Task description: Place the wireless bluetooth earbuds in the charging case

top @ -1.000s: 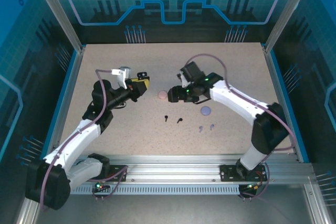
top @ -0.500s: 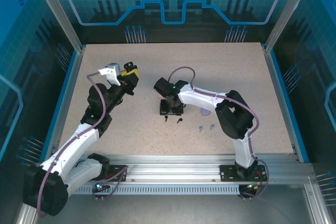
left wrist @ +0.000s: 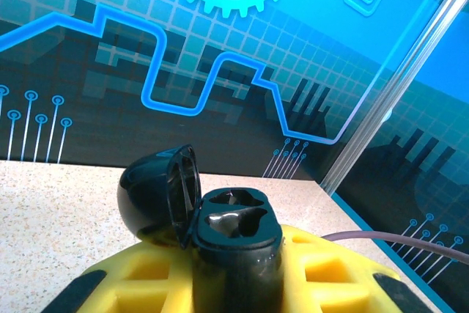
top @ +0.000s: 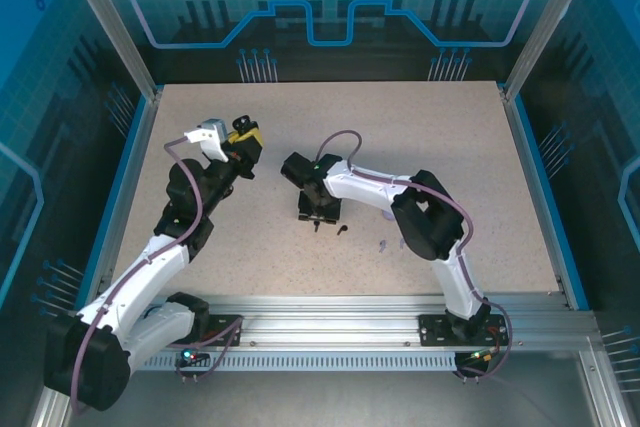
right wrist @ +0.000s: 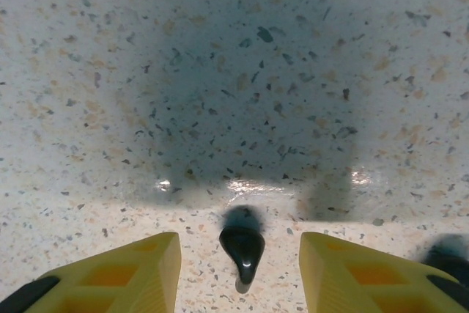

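My left gripper is shut on the black charging case and holds it upright above the table. The case's lid is flipped open to the left and both wells look empty. My right gripper points down at the table, open, its yellow fingers either side of a black earbud with a gap on each side. In the top view that earbud lies just below the gripper. A second black earbud lies a little to its right. A lilac earbud rests further right.
The right arm's forearm and elbow stretch across the table's middle and cover what lies under them. A dark shape sits at the right wrist view's lower right edge. Blue walls ring the speckled table.
My right arm swung left and down from beside the pink case to over the black earbud, and its jaws narrowed. The left arm carried the case slightly back and left.
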Available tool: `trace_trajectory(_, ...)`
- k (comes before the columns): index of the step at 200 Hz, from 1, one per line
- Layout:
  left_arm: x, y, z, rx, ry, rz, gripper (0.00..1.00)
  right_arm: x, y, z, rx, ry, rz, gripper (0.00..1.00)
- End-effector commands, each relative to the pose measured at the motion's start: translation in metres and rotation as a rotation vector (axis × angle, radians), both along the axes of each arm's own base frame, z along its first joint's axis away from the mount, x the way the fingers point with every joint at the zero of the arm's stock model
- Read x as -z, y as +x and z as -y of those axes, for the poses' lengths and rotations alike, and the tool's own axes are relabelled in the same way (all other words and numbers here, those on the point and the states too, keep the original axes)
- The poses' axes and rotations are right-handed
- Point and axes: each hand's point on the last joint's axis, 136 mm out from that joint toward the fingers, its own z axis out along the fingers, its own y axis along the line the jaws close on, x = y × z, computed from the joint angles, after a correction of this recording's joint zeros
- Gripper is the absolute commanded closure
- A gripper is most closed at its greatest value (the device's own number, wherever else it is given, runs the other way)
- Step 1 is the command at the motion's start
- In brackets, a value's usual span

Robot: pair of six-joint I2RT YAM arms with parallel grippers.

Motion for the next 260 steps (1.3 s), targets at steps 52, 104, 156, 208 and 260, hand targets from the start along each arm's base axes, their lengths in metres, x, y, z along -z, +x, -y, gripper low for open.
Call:
trace_trajectory(52,-0.015,-0.004,-0.002,-0.013,-0.009,0.065,1.0,0.012,-0.008,0.002,0.047,-0.075,-0.036,0.58)
trace_trajectory(104,-0.015,-0.005,-0.003,-0.013,-0.011,0.066,1.0,0.02,-0.007,0.002,0.052,-0.089,-0.044,0.62)
trace_trajectory(156,-0.015,-0.005,-0.002,-0.007,-0.014,0.063,1.0,0.023,-0.008,0.002,0.044,-0.09,-0.051,0.68)
trace_trajectory(208,-0.008,-0.003,-0.001,-0.005,-0.014,0.041,1.0,0.019,-0.01,0.0,0.035,-0.064,-0.045,0.75)
trace_trajectory(260,-0.007,-0.002,0.0,-0.002,-0.021,0.031,1.0,0.01,-0.009,0.001,0.023,-0.052,-0.017,0.8)
